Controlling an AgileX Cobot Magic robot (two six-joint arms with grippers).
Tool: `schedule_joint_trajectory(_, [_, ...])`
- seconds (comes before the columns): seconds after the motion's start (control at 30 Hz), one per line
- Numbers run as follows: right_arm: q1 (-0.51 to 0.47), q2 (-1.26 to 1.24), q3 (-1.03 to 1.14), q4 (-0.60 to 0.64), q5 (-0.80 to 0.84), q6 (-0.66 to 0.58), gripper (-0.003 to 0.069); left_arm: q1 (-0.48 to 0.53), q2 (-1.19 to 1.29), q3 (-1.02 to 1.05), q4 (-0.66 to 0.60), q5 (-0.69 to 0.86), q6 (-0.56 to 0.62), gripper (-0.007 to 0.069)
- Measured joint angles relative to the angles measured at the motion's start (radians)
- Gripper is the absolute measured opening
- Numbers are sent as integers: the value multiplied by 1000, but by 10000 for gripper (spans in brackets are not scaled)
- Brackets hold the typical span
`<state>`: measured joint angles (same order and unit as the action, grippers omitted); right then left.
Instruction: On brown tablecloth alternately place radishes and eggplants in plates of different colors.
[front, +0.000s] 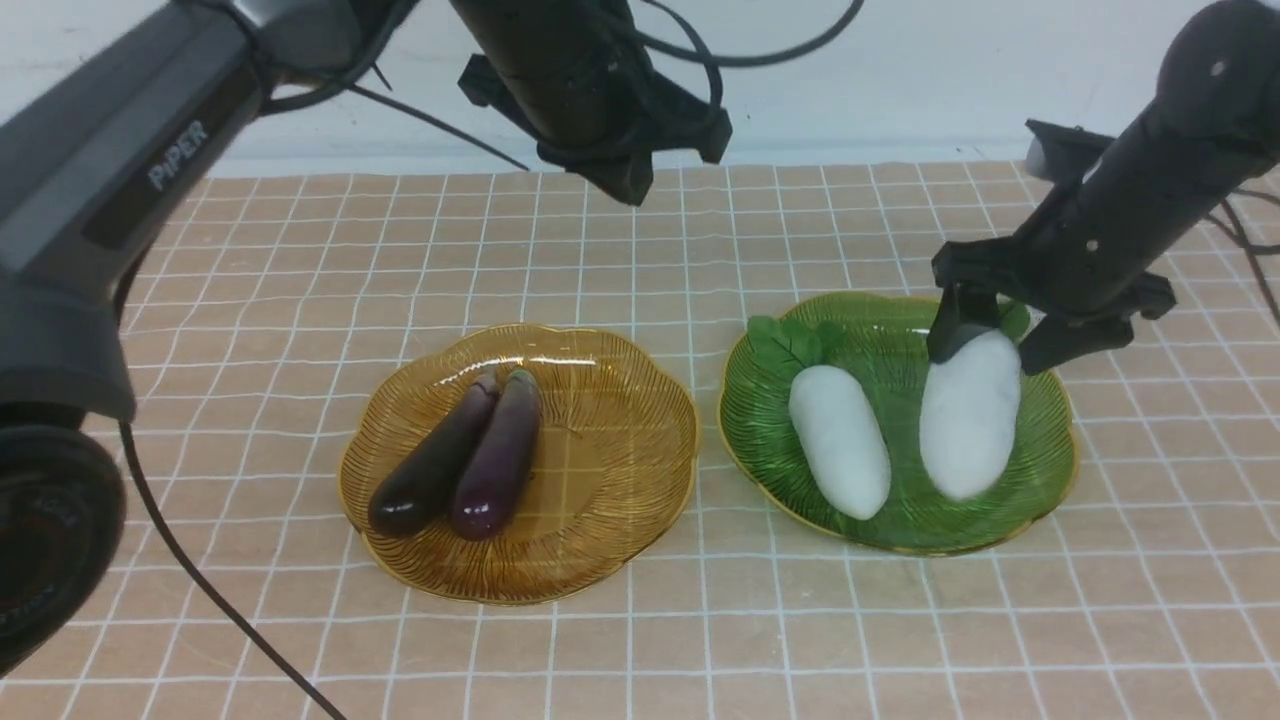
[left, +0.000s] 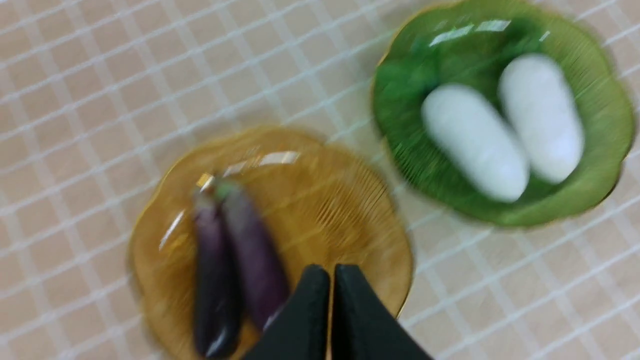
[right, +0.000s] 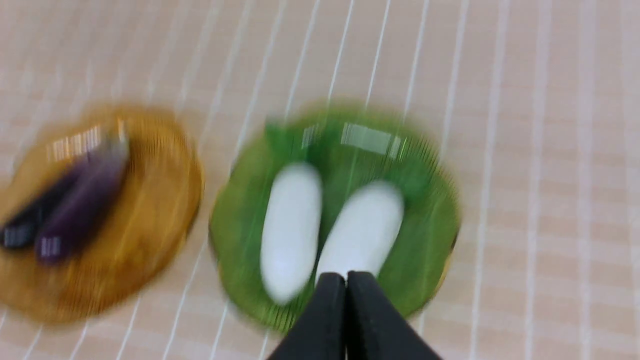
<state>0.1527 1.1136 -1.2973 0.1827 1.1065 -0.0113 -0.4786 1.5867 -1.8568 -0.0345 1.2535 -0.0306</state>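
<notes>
Leaving rim room beside radishes (front: 840, 442).

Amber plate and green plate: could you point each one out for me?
Amber plate (front: 620, 450): front view, bare inner surface.
Green plate (right: 425, 250): right wrist view, bare inner surface.

The cloth (front: 780, 630) was tan-brown, crossed by a grid of thin white lines. One plate (front: 600, 480) was translucent amber, finely ribbed, its scalloped rim golden; the other plate (front: 905, 520) was deep green, ribbed too, edged in gold. The eggplants (front: 497, 455) were glossy dark purple, one nearly black, the other more violet, with a greenish cap as far as the blur allowed. The radishes (front: 840, 440) were plain white with green leaves. The wall (front: 860, 110) was pale bluish-white, the arms (front: 1130, 210) black and grey.
</notes>
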Motion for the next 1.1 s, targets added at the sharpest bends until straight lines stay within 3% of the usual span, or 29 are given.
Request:
schedule_joint_trajectory(0.13, [0,-269,188,-37,-225,-2,-14,0,-124,164,48,0,-28,-3])
schedule_joint_trajectory(0.23, [0,-505,430,-57,-485,-2,-15,0,-208,281,63,-16,-49,-3])
schedule_joint_trajectory(0.43, [0,-883,784,-59,-846,1,-15,0,-342,469,67,-128,-64,-3])
schedule_joint_trajectory(0.77, [0,-1124,1034,-59,-1037,1,-15,0,-499,736,64,-335,-84,-3])
schedule_joint_trajectory(1.1, [0,-1124,1053,-59,-1034,0,-15,0,-777,997,137,-512,-91,-3])
